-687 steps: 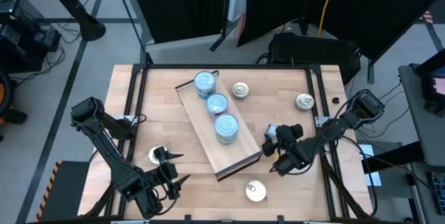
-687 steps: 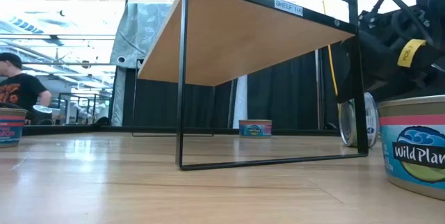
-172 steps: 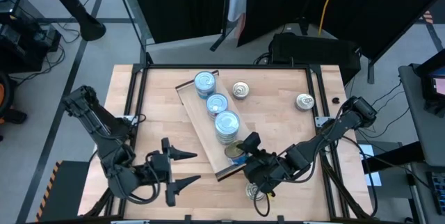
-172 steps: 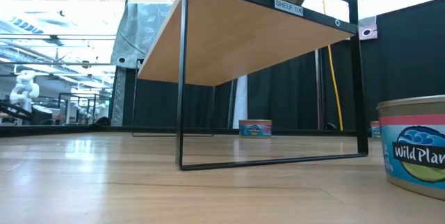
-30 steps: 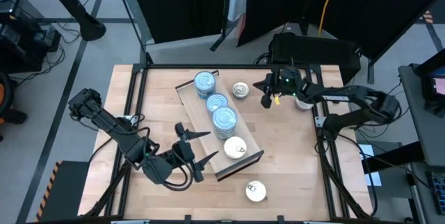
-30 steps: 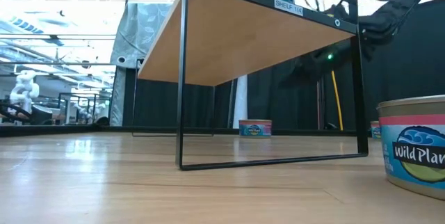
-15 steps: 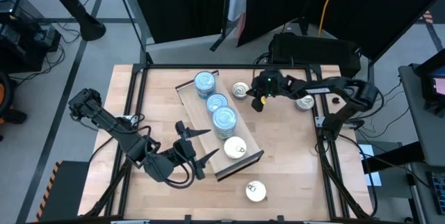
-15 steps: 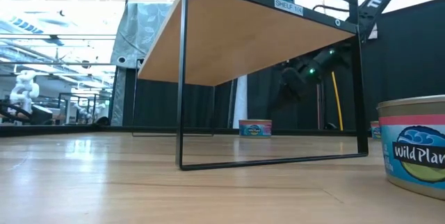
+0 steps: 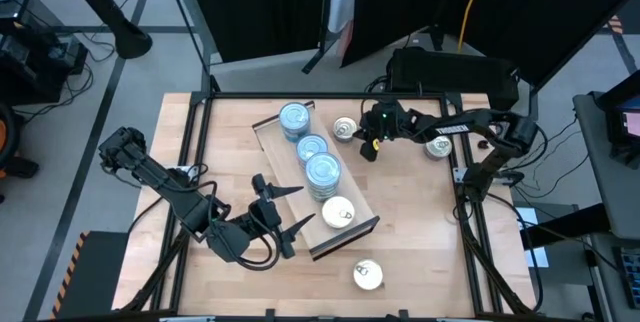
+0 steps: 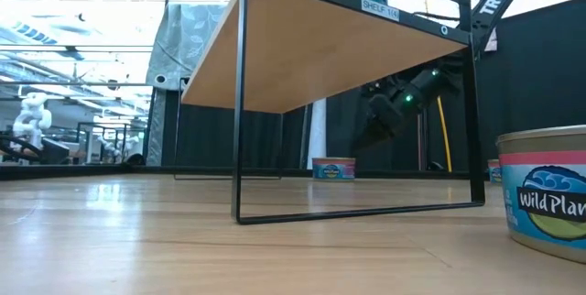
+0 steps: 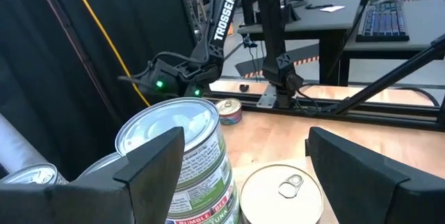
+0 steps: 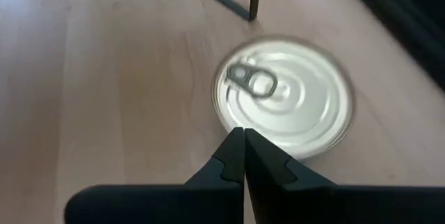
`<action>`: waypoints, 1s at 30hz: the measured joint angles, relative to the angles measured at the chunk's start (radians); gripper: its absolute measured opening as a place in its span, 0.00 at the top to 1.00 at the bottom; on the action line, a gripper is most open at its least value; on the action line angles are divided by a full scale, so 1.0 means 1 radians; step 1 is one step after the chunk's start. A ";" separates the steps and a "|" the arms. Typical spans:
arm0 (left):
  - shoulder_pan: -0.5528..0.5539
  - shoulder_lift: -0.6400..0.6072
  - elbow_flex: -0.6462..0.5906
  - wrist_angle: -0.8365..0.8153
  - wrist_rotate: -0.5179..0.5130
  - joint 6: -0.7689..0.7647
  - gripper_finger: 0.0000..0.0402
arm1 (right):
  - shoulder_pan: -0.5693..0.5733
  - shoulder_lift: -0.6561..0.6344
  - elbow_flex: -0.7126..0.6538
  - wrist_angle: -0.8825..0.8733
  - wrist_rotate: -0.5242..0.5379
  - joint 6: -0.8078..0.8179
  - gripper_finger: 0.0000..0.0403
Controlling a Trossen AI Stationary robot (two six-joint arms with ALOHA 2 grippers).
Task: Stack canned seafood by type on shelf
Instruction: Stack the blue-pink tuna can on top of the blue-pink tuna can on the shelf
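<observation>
The shelf (image 9: 290, 179) lies slantwise mid-table. It carries three stacks of blue-topped tins (image 9: 312, 149) and, at its near end, one silvery pull-tab tin (image 9: 338, 212). My left gripper (image 9: 303, 208) hangs open at that near end. Its fingers stop short of the silvery tin (image 11: 281, 189) without touching it. My right gripper (image 9: 366, 147) is shut, pointing slantwise down at a loose silvery tin (image 9: 346, 129) that stands on the table beyond the shelf. In the right wrist view the fingertips (image 12: 243, 137) sit at the near rim of this tin (image 12: 285, 95). My right gripper's shut fingertips come slanting down from the table's right at the near rim (image 12: 243, 128) of the loose silvery tin. I cannot tell whether they touch it. The tin stands flat on the table, pull-tab up.
Another silvery tin (image 9: 437, 146) stands near the table's right edge, and one more (image 9: 367, 275) near the front edge. The low view shows a tin (image 10: 545, 194) close at the right. The shelf top stands raised on a dark wire frame (image 10: 240, 103).
My right gripper has moved toward the table's far side, tipping further downward. It stays shut and has come to the loose silvery tin beyond the shelf. A silvery tin has come onto the shelf's near end.
</observation>
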 joint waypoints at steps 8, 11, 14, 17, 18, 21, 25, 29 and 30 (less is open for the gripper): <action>0.000 0.000 0.000 0.000 0.000 0.000 0.24 | -0.012 -0.025 0.000 0.028 0.010 -0.005 1.00; 0.000 0.000 0.000 0.000 0.000 0.000 0.24 | -0.023 -0.009 -0.001 0.022 0.011 -0.001 1.00; 0.000 0.000 0.000 0.001 0.000 0.000 0.24 | -0.024 0.003 -0.001 0.028 0.011 -0.001 1.00; 0.000 0.000 0.000 0.004 0.000 0.000 0.24 | -0.024 0.017 -0.001 0.033 0.010 -0.001 1.00; 0.000 0.000 0.000 0.005 0.000 0.000 0.24 | -0.024 0.022 -0.001 0.035 0.010 -0.001 1.00; 0.000 0.000 0.000 0.007 0.000 0.000 0.24 | -0.024 0.035 -0.001 0.040 0.010 -0.001 1.00; 0.000 0.000 0.000 0.008 0.000 0.000 0.24 | -0.024 0.043 0.002 0.032 0.008 0.002 1.00; 0.000 0.000 0.000 0.008 0.000 0.000 0.24 | -0.024 0.041 0.003 -0.010 0.015 -0.005 1.00; 0.000 0.000 0.000 0.008 0.000 0.000 0.24 | -0.024 0.039 0.004 -0.021 0.021 -0.009 1.00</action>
